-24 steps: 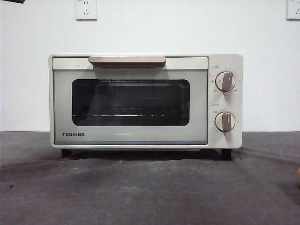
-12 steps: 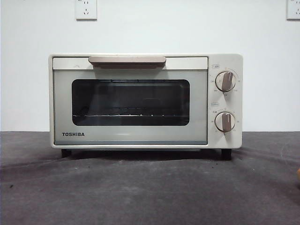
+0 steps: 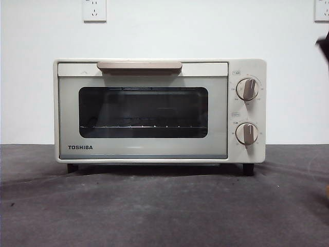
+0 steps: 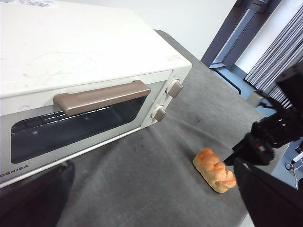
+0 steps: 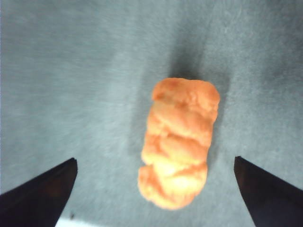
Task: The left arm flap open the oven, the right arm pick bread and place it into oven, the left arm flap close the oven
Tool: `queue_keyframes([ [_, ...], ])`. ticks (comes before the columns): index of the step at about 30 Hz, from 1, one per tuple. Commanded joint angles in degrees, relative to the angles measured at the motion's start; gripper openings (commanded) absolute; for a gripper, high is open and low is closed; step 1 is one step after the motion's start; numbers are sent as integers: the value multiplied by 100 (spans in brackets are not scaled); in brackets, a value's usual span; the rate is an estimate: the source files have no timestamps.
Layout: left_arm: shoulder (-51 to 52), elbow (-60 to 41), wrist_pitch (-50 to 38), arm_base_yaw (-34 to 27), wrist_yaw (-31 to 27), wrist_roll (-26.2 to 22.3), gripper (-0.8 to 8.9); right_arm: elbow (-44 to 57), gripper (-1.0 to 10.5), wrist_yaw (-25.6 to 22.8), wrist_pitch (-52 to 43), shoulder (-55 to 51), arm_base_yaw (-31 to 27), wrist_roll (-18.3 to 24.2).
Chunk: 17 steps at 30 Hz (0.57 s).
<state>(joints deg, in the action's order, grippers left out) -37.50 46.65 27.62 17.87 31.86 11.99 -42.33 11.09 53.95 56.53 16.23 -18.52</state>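
The cream oven (image 3: 159, 110) stands in the middle of the table with its door shut and its beige handle (image 4: 102, 96) up. The left gripper (image 4: 151, 203) hovers open in front of the oven, apart from the handle. To the oven's right, the bread (image 4: 214, 170) lies on the grey cloth. In the right wrist view the bread (image 5: 177, 142) lies lengthwise between the jaws of the right gripper (image 5: 155, 161), which hangs open above it without touching. The right arm (image 4: 267, 135) shows beside the loaf, and its black tip (image 3: 324, 46) shows at the front view's right edge.
A grey cloth (image 3: 164, 206) covers the table, with a white wall and two sockets behind the oven. Two beige knobs (image 3: 248, 110) sit on the oven's right side. A dark door frame and blinds stand beyond the table's far right end.
A black tip at the front view's top left corner has gone. A black arm tip has come in at the right edge. The oven has not moved.
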Motion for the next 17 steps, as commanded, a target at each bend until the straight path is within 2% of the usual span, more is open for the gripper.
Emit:
queue_keyframes([
  [1,-26,129,-59,26,31,33,563,7,545,-116,-177,365,79,-103],
  [15,-26,129,-59,26,31,31,563,7,539,-260,-669,1873,127,-11],
  [17,-26,129,-59,26,28,33,563,7,470,-256,-776,2000,127,-11],
])
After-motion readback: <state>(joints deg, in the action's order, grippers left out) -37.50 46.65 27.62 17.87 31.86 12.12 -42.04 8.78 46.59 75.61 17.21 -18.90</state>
